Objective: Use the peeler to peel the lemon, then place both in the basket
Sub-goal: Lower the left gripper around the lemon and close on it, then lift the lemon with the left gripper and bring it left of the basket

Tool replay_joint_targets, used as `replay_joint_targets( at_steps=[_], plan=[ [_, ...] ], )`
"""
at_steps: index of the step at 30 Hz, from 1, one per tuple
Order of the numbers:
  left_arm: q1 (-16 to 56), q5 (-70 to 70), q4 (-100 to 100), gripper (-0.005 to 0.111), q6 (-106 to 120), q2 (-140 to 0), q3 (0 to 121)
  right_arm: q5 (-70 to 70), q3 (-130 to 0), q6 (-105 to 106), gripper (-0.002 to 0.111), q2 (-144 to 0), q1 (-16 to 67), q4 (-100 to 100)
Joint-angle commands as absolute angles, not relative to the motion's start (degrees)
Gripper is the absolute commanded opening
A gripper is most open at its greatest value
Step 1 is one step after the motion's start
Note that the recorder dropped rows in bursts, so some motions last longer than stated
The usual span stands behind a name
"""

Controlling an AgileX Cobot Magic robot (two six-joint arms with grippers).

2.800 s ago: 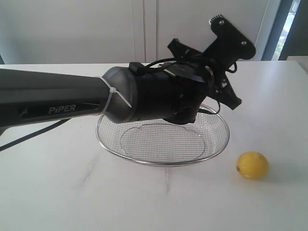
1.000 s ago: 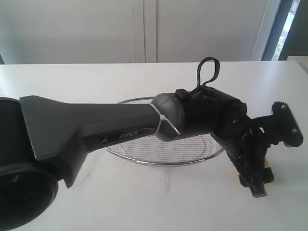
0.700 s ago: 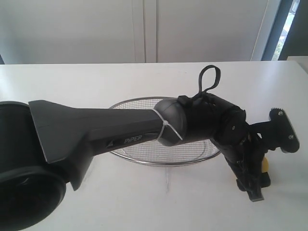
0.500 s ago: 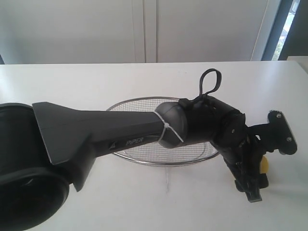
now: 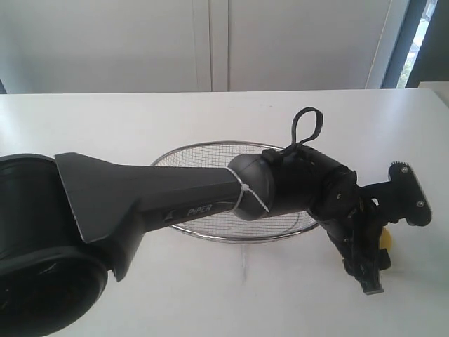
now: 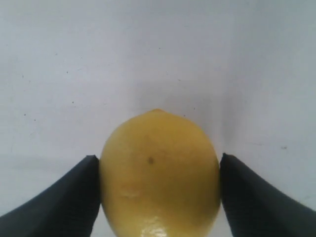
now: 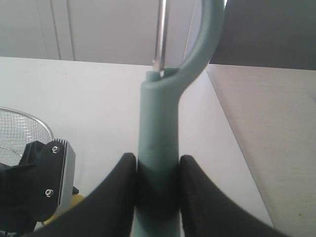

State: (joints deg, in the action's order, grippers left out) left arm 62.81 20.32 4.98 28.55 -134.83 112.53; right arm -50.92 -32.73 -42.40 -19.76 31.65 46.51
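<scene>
Exterior view, read from the left: shows the left arm (image 5: 140, 196) stretching over the near rim of the basket (image 5: 203, 145) on the white table (image 5: 105, 126). Ends in the left gripper (image 5: 372, 270), set down at the right just beside the basket, around the lemon (image 5: 384, 241), with only a yellow sliver showing there. Left wrist view: finds the lemon resting on the table with dark fingers (image 6: 59, 197) against both flanks. Reads as jaws closed in on the fruit, but cannot vouch for the firmness of the hold. Right wrist view: catches the right gripper (image 7: 157, 185) clamped on the handle of the peeler (image 7: 158, 143), curved head and blade pointing away from the wrist, nowhere touching the lemon. Judged as the pick-up step, with peeling not yet begun and the skin whole wherever visible. Calls next for firming the squeeze, lifting the lemon clear of the table, then bringing the blade to the skin. Needs an even, centred grip to stop so round and smooth a fruit rolling or slipping out.
</scene>
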Motion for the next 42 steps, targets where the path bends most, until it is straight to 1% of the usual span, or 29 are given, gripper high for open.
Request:
replay_joint_targets(
  at_steps=[1, 5, 6, 10, 13, 15, 20, 22, 24, 25, 27, 29, 32, 37, 42],
  plan=[
    [63.1, 20.8, 5.3, 0.045, 28.1, -134.7, 112.7, -50.7, -32.7, -42.6, 0.000, -19.5, 31.4, 47.8],
    [63.1, 21.5, 5.3, 0.006, 28.1, -132.6, 112.7, -50.7, -32.7, -42.6, 0.000, -19.5, 31.4, 47.8],
    [63.1, 21.9, 5.4, 0.000, 28.1, -131.9, 112.7, -50.7, -32.7, -42.6, 0.000, -19.5, 31.4, 47.8],
    [63.1, 24.1, 5.4, 0.000, 28.2, -126.6, 112.7, -50.7, -32.7, -42.6, 0.000, -19.5, 31.4, 48.2],
    [62.9, 27.3, 1.5, 0.000, 28.2, -122.6, 112.7, -51.1, -32.7, -42.6, 0.000, -19.5, 31.4, 48.4],
    [62.0, 33.4, -3.5, 0.000, 26.6, -118.3, 112.7, -51.3, -32.6, -42.6, 0.000, -19.5, 31.4, 48.6],
    [58.4, 41.0, -2.3, 0.000, 26.9, -110.3, 111.5, -51.4, -31.2, -44.1, 0.000, -19.5, 31.4, 50.2],
    [57.6, 40.4, -2.5, 0.000, 27.4, -104.7, 107.4, -51.4, -30.6, -45.2, 0.000, -19.5, 31.4, 50.9],
    [55.8, 37.6, -1.7, 0.000, 27.4, -95.7, 97.5, -50.7, -30.6, -45.2, 0.000, -19.5, 31.4, 51.1],
    [55.2, 36.7, -1.3, 0.000, 27.4, -93.7, 95.0, -50.3, -30.6, -45.0, 0.000, -19.6, 31.4, 50.8],
    [53.6, 33.3, 1.1, 0.000, 28.7, -86.1, 85.4, -48.0, -30.6, -43.0, 0.000, -21.3, 31.4, 47.7],
    [51.4, 29.1, 3.4, 0.000, 30.5, -77.9, 76.8, -43.9, -30.6, -39.1, 0.000, -26.4, 31.4, 42.1],
    [46.2, 19.5, 12.6, 0.000, 36.0, -66.7, 63.1, -36.8, -32.1, -30.7, 0.000, -37.7, 31.4, 33.0],
    [41.1, 16.3, 16.2, 0.000, 37.6, -59.4, 51.5, -29.2, -36.1, -15.8, 0.000, -50.9, 31.4, 18.0],
    [40.1, 14.3, 16.2, 0.000, 37.4, -58.2, 44.9, -27.6, -41.1, 1.2, 0.000, -63.4, 31.4, 4.6]
  ],
)
